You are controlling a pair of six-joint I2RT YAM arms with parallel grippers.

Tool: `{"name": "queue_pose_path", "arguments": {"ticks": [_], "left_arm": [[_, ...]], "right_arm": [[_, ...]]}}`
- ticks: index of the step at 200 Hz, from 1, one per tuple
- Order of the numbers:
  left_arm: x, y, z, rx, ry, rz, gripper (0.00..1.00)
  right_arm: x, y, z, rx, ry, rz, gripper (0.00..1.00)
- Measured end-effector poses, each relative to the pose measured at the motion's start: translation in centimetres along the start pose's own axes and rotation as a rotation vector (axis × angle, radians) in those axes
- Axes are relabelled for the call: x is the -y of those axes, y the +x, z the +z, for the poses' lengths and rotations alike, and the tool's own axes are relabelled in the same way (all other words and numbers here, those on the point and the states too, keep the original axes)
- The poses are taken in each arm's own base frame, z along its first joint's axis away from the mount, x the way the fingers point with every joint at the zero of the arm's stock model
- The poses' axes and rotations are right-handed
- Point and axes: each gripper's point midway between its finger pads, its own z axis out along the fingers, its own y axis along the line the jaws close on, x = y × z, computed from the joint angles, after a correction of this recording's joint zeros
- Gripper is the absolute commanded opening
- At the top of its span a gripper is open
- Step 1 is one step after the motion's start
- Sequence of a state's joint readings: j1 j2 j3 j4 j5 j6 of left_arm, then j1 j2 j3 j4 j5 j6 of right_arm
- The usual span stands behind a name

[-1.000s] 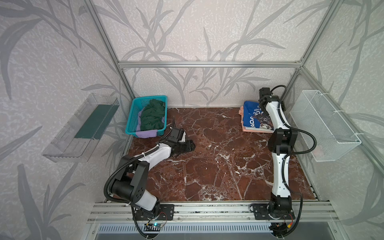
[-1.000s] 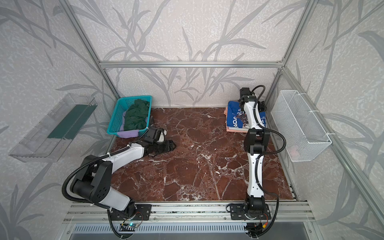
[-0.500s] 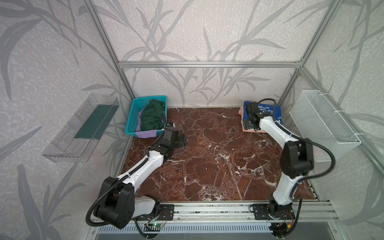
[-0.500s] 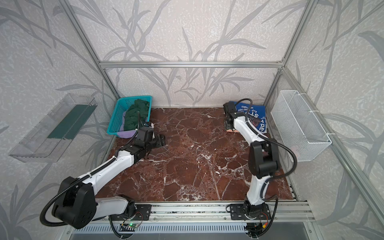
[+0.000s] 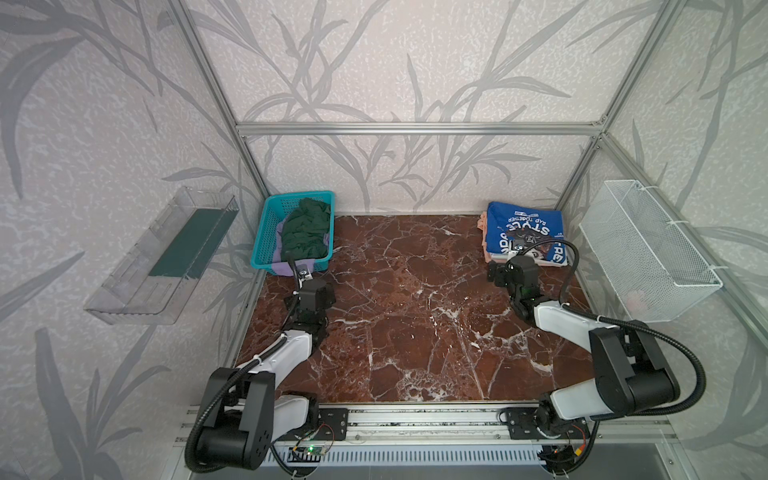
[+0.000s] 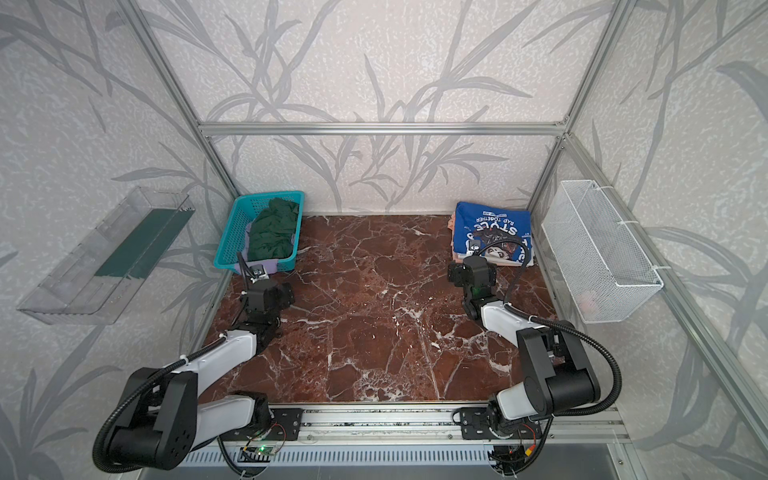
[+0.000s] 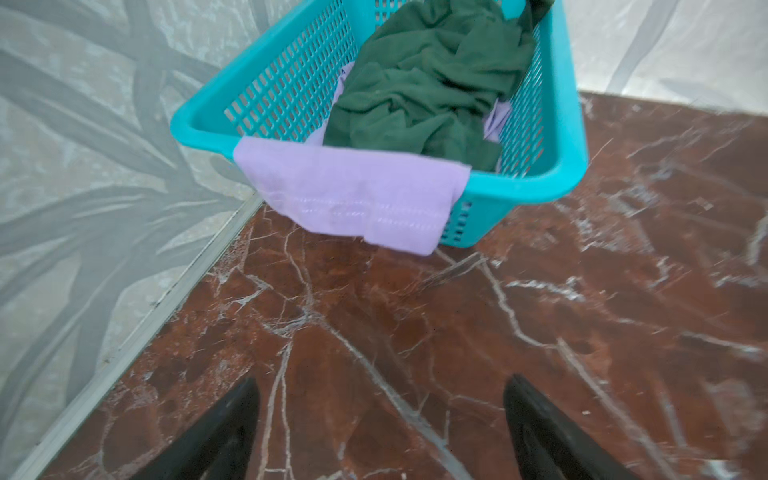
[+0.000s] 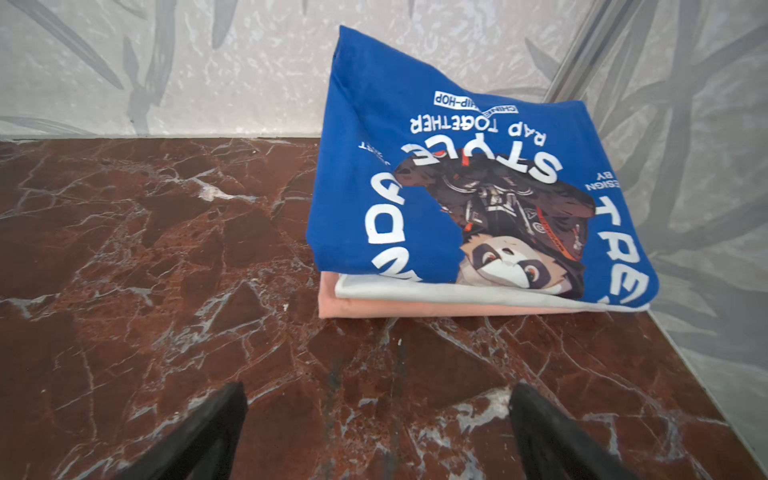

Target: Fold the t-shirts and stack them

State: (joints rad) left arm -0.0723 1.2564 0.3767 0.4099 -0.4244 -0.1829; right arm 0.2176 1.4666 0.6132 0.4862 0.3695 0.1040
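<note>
A folded royal blue t-shirt [image 5: 524,232] [image 8: 457,187] with the "STYLE" print tops a stack at the back right. Under it lie a white t-shirt [image 8: 415,291] and a peach t-shirt [image 8: 415,309]. A crumpled dark green t-shirt [image 5: 305,230] [image 7: 424,83] fills the teal basket [image 5: 266,232]. A lavender t-shirt [image 7: 353,191] hangs over the basket's near rim. My left gripper [image 7: 383,378] is open and empty over bare marble, a short way in front of the basket. My right gripper [image 8: 379,384] is open and empty just in front of the stack.
The brown marble table [image 5: 415,316] lies between the arms. A clear plastic tray [image 5: 162,257] hangs on the left wall and a white wire basket [image 5: 648,249] on the right wall. An aluminium rail [image 5: 415,419] runs along the front edge.
The left arm swung from pointing right to facing the basket, and its jaws opened wider. The right arm drew back from over the stack and now sits low in front of it.
</note>
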Motion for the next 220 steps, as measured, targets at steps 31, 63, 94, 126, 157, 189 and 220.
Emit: {"name": "queue_pose_path", "arguments": {"ticks": [31,63,94,126,157,189,220], "left_arm": [[-0.2,0.7,1.9,-0.008,0.0,0.021,0.99],[1.0,-1.2,3.3,0.085,0.051,-0.012,0.99],[1.4,0.5,4.3,0.063,0.072,0.004,0.99],[1.7,-1.3,4.1,0.136,0.094,-0.023,0.99],[1.8,-1.7,4.0,0.157,0.098,-0.029,0.99],[1.8,-2.1,3.9,0.175,0.101,-0.033,0.99],[1.9,-2.3,3.8,0.184,0.105,-0.036,0.99]], "right_arm": [[1.5,1.6,-1.7,0.056,0.042,0.007,0.99],[2.8,1.1,-3.4,0.11,0.086,-0.038,0.99],[3.3,0.6,-2.9,0.149,0.137,-0.059,0.99],[3.5,4.9,-1.2,0.049,0.133,-0.113,0.99],[3.5,3.7,0.0,0.051,0.091,-0.094,0.99],[1.9,3.3,0.1,0.073,0.013,-0.106,0.99],[1.4,5.1,0.2,0.059,-0.051,-0.111,0.99]]}}
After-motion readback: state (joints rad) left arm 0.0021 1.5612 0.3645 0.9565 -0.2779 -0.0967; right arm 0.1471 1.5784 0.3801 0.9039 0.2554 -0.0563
